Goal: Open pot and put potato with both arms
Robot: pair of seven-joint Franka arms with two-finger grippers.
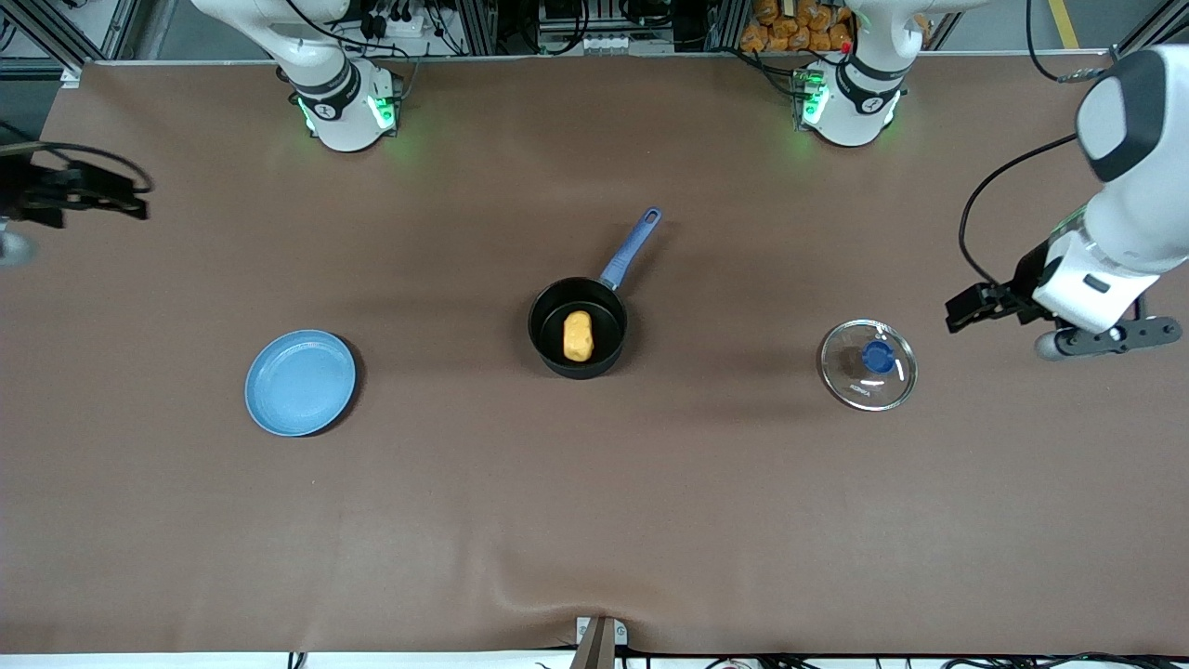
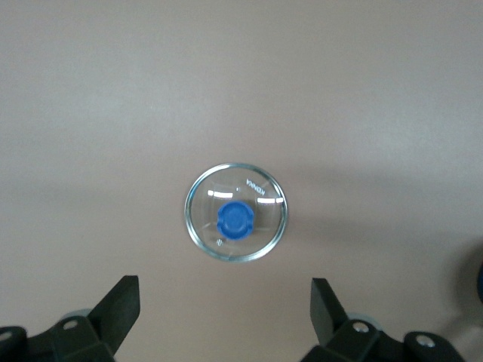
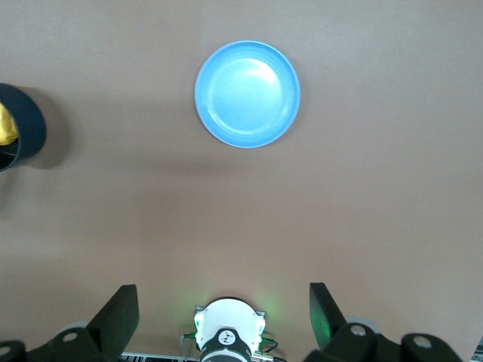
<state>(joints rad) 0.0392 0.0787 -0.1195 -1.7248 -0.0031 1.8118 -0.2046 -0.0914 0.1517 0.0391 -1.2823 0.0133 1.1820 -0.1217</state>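
Potato sits in the open pot at frame centre, lid on the counter; left gripper and right gripper, jaws wide, should simply retreat clear.

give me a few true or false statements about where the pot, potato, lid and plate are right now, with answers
1. The potato lies inside the pot. True.
2. The lid sits on the pot. False: it lies flat on the table toward the left arm's end, knob up.
3. The left hand is open and holds nothing. True.
4. The potato rests on the plate. False: the plate holds nothing.
5. The right hand grips the pot's handle. False: it is open, up near the right arm's end.
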